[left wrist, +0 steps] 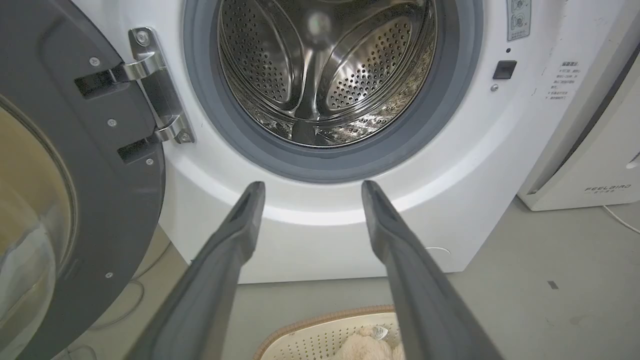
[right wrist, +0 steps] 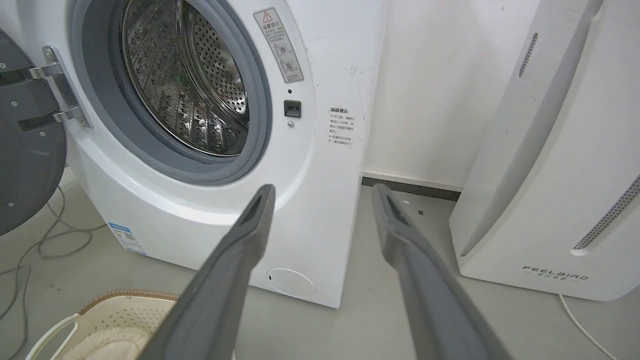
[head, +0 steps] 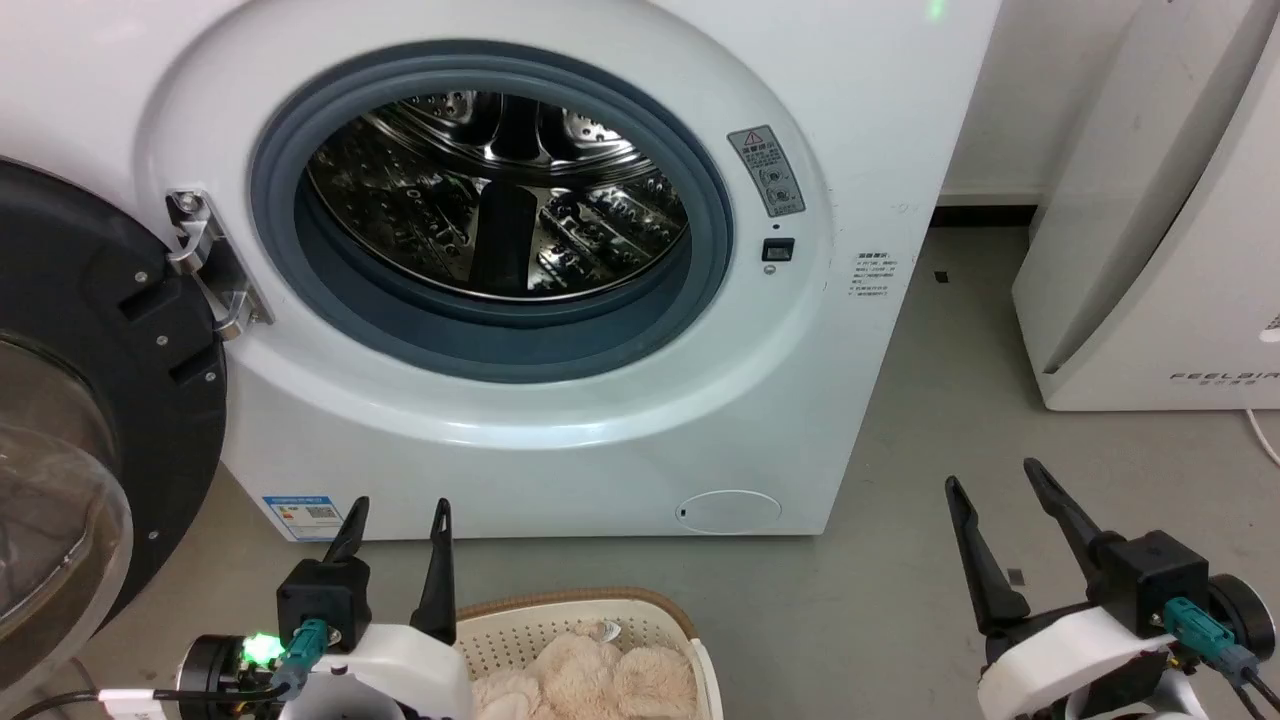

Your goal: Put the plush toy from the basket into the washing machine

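Cream-beige, long-piled fur marks the plush toy (head: 590,680), which in the head view lies inside the basket (head: 580,598), a pale perforated plastic tub with a brown braided-look rim. The basket stands on the grey floor (head: 900,600) just in front of the washing machine (head: 600,440). The door (head: 100,400), black-framed with a domed glass pane, stands swung open to the left. A grey rubber gasket (head: 480,340) rings the shiny perforated steel drum (head: 500,200), which has nothing in it. The left gripper (head: 400,502) hangs beside the basket's left rim, fingers apart and holding nothing. The right gripper (head: 990,473) is well apart to the right, fingers likewise spread and empty. Judgement: the door is ready, but pickup, carry and release into the drum are all yet to be done. In the left wrist view, two smooth dark fingers frame the porthole's lower edge, a bright metal hinge (left wrist: 155,85) joins door to cabinet, and the toy, with a small white tag (left wrist: 380,332), shows in the basket at the bottom edge. In the right wrist view, the fingers point toward the machine's right front corner, the basket with the fur sits at lower left, and a smooth white appliance (right wrist: 550,175) stands to the right.
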{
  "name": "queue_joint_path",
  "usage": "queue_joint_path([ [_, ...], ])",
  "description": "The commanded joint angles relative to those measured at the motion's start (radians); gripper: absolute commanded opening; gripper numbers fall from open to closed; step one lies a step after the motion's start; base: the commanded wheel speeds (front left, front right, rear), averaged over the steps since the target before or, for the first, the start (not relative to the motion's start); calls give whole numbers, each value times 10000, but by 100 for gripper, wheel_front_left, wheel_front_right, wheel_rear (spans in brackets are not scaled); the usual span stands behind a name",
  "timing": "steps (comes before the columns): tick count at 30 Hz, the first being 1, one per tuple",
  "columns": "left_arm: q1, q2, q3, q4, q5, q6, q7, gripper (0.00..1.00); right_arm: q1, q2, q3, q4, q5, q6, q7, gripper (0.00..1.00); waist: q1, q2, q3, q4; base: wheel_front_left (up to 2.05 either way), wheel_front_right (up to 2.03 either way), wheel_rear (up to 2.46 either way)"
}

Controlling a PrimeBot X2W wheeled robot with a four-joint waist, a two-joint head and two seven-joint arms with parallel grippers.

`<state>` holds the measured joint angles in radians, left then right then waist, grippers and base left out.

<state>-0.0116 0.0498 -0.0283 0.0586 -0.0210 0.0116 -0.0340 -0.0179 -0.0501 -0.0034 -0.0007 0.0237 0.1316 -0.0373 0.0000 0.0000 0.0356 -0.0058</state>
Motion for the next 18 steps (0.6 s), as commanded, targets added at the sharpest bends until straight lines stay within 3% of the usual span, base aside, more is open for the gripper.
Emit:
queue_joint_path([
  [1,-136,2,-73,147,-51,35,-116,100,-26,0,-20,-69,48,-2,-94,100,0,0,92,-11,0,0,0],
  [18,-850,34,-378,1899,-147,-61,-471,100,-260,0,-133,-331,258,-3,-448,100,0,0,969,-141,0,0,0],
])
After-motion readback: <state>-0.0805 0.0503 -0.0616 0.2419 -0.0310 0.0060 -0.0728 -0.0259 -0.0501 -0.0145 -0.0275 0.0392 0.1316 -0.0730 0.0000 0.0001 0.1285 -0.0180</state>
